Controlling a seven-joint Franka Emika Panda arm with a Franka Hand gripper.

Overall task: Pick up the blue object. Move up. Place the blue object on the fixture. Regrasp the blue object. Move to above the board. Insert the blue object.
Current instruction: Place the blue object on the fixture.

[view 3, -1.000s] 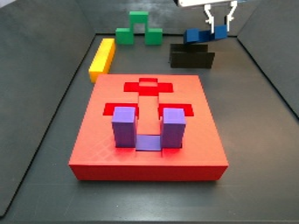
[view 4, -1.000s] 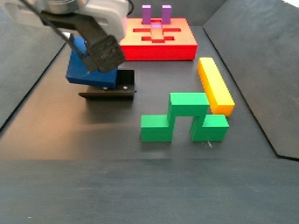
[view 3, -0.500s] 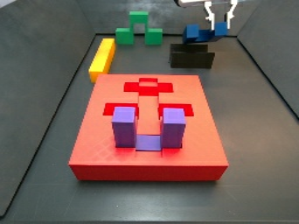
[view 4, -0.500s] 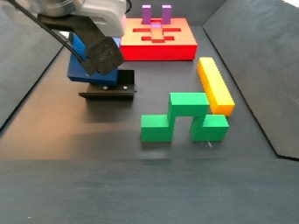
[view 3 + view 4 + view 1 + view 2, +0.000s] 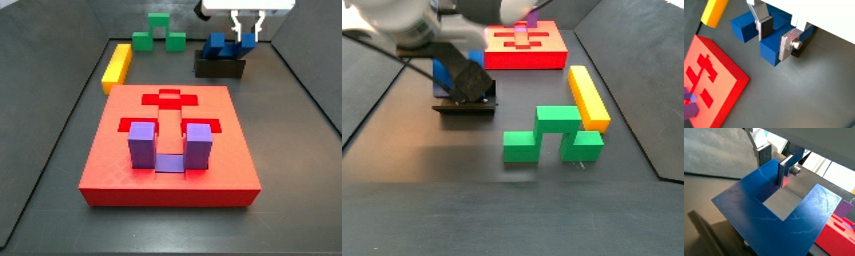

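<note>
1. Blue object [image 5: 226, 46] sits atop the fixture [image 5: 219, 67], near the floor's far right corner, beyond the board [image 5: 170, 150].
2. Gripper [image 5: 776, 35] pinches one prong between its fingers [image 5: 787, 46], apparently steadying it for setting down and regrasping.

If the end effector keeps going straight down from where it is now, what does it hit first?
The end effector points down, its fingers either side of one prong of the blue object. That block looks seated on the fixture, so the block's bridge is probably met first, then the fixture. Depth is unclear.
</note>
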